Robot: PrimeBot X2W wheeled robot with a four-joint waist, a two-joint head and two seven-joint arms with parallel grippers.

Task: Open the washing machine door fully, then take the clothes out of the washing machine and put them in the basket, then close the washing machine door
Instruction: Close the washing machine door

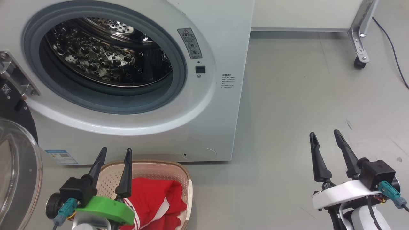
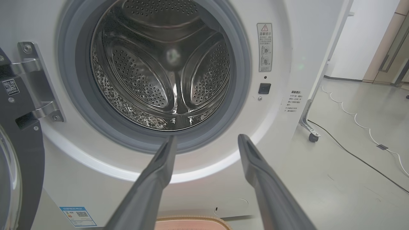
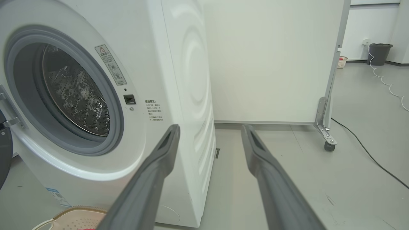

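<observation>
Floor (image 1: 287, 111): we see smooth grey, cable (image 1: 393, 48) at right, wheeled panel (image 1: 303, 12) behind.
Washing machine (image 1: 220, 48): door (image 1: 19, 179) swung open leftward.
Clothes (image 1: 150, 201): inside the basket (image 1: 182, 169).
Left gripper (image 1: 117, 149), right gripper (image 1: 324, 132): jaws spread.

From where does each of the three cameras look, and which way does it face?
Head view: on the head, looking down at the washing machine, basket and clothes; left pincer and right pincer show, open.
Left wrist view: on the left wrist, facing into the drum; its fingers show.
Right wrist view: on the right wrist, facing the machine's corner and the floor; its fingers show.
All share the drum.
</observation>
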